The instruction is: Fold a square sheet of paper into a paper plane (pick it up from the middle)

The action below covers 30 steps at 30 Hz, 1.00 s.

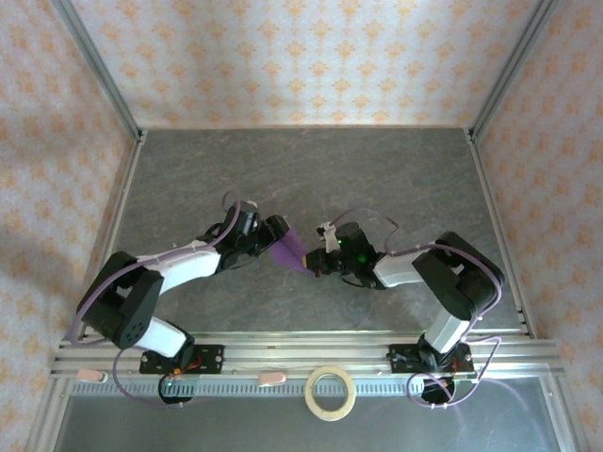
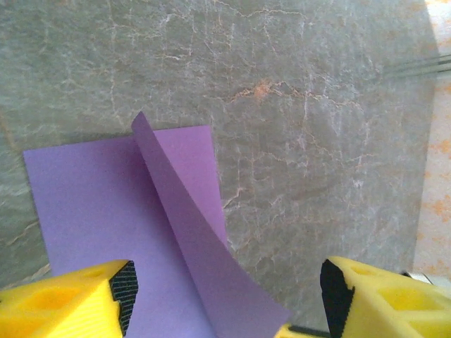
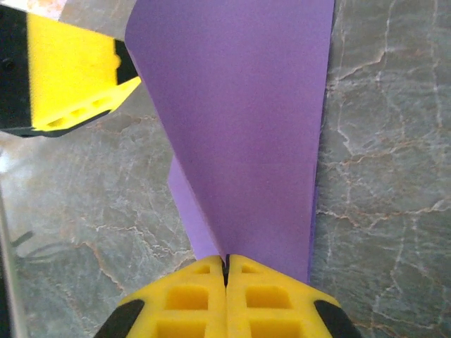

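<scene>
One fold, barely begun: the purple sheet of paper (image 2: pixel 106 204) lies mid-worktop (image 2: pixel 317 105), a flap raised and pinched in the closed right gripper (image 3: pixel 227 271). The left gripper (image 2: pixel 229 292) gapes wide, holding nothing. It is no plane yet.

- Top view: bright, even, diffuse light; faint soft shadows under the arms on the grey surface (image 1: pixel 311 169).
- Left wrist view: soft throughout; left hand (image 2: pixel 229 299) blurred at its yellow fingers (image 2: pixel 63 303); right edge washed pale.
- Same view: sheet of paper (image 2: pixel 91 204) drops no distinct shadow along its far edge.
- Right wrist view: sharper, surface veins crisp; glare patch at left edge.
</scene>
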Motion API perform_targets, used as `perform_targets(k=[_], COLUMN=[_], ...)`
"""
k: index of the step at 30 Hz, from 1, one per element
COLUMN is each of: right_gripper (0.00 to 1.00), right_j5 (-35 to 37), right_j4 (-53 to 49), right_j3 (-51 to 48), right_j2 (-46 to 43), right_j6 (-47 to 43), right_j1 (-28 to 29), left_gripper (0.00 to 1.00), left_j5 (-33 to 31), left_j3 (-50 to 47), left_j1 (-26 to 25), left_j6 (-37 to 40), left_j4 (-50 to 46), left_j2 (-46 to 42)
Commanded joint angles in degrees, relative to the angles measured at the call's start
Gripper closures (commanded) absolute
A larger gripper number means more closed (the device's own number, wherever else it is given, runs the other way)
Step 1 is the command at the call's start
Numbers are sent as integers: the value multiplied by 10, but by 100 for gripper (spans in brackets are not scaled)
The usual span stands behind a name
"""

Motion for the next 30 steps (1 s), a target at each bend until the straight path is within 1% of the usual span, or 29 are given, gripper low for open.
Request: perform_targets(k=[1, 5, 10, 13, 15, 16, 18, 20, 22, 24, 28, 30], right_gripper=[95, 94, 93, 90, 89, 88, 82, 78, 76, 74, 72, 71], right_j5=[68, 116, 178, 212, 230, 238, 261, 287, 316, 340, 385, 388], right_j4=[-17, -29, -30, -38, -39, -40, -42, -42, -46, -53, -57, -56], right_j3=[2, 1, -11, -14, -17, -18, -20, -23, -22, -19, -17, -17], right_j2=[-19, -24, -41, -46, -47, -48, -50, -50, -48, -46, -44, -43], right_j6=[-46, -91, -144, -177, -195, -205, -224, -244, -261, -275, -297, -303], right_j1=[21, 46, 71, 84, 91, 94, 103, 112, 121, 129, 142, 143], left_gripper=[27, 29, 42, 54, 67, 72, 84, 91, 96, 98, 99, 99], left_j5=[1, 5, 1, 0, 0, -1, -3, -4, 1, 4, 5, 7], left_j3=[38, 57, 68, 54, 47, 46, 43, 42, 43, 44, 44, 42], left_j1=[-10, -9, -9, -10, -10, -10, -10, -10, -9, -10, -10, -10], left_j6=[-8, -11, -4, -7, -9, -9, -10, -13, -13, -15, -16, -17], left_j4=[-22, -29, -52, -45, -40, -41, -42, -41, -39, -38, -36, -35], left_j2=[22, 52, 76, 77, 76, 74, 72, 69, 67, 66, 64, 64])
